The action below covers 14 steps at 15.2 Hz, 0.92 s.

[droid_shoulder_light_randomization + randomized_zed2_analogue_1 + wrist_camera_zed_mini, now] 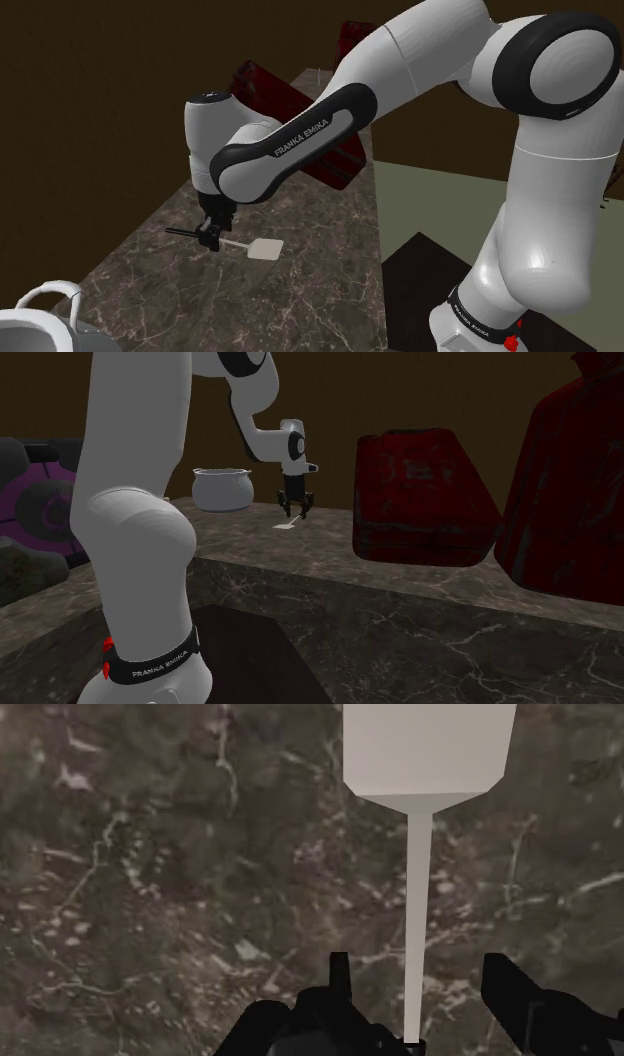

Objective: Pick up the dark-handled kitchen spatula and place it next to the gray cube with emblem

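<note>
The spatula lies flat on the dark marble counter (300,290). Its white blade (266,249) and thin white shaft (420,904) point away from its dark handle (180,233). My gripper (209,238) is lowered over the spot where shaft meets handle. It is open, and the shaft runs between the two black fingers (340,976) without touching either. Across the counter the gripper (297,508) hangs just above the handle end. The gray cube with a purple round emblem (40,512) sits at the second exterior view's left, partly behind the arm.
Two dark red canisters (425,497) (570,482) stand on the counter at the second exterior view's right, and red shapes (330,150) lie beyond the arm. A white pot (222,487) (45,310) stands near the spatula's handle end. The counter edge (385,250) runs beside my stand.
</note>
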{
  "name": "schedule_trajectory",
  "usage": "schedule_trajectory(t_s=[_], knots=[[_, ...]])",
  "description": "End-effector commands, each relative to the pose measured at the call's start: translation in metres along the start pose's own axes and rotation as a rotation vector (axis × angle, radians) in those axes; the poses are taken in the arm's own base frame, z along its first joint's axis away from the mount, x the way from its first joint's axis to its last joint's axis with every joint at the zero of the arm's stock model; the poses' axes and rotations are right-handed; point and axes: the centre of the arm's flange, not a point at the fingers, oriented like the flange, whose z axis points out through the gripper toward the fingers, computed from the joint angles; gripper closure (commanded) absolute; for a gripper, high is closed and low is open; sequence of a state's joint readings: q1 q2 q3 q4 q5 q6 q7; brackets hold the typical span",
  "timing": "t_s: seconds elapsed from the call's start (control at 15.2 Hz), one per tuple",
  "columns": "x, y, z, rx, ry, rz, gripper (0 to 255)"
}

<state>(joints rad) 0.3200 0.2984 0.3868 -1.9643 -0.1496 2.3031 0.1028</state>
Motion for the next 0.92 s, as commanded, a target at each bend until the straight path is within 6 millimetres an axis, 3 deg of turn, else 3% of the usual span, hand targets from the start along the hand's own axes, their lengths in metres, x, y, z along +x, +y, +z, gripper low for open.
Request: schedule_trajectory(t_s=[0.0,0.53,0.86], knots=[[0.0,0.0,0.0,0.0,0.0,0.0,255],[0.0,0.0,0.0,0.0,0.0,0.0,255],[0.002,0.0,-0.026,0.0,0.0,0.0,255]])
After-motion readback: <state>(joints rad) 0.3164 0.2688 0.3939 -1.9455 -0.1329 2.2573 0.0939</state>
